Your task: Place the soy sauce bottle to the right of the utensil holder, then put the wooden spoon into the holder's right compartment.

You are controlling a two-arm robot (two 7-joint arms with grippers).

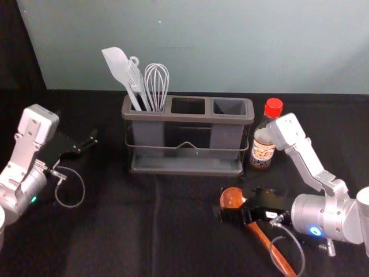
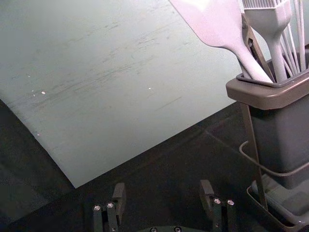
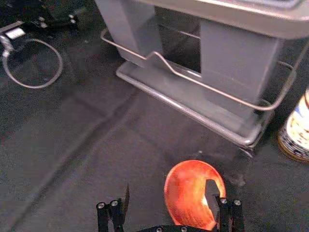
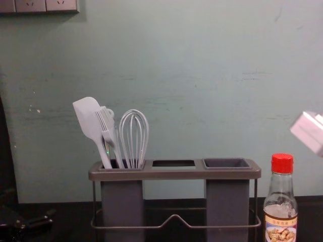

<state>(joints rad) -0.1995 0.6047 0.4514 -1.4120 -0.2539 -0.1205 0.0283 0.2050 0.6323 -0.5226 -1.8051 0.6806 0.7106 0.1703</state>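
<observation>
Head view: right gripper [image 1: 244, 203] wide over the wooden spoon [image 1: 231, 197], left gripper [image 1: 86, 145] wide, well off the holder's edge [image 1: 127, 111].

Head view looks down, chest view level, sharing the holder [image 1: 187, 118].

There is one utensil holder [image 1: 167, 116], one soy sauce bottle [image 1: 263, 154], one wooden spoon [image 1: 232, 198], one spatula [image 1: 116, 62], one brush [image 2: 270, 18] and one whisk [image 1: 155, 86].
</observation>
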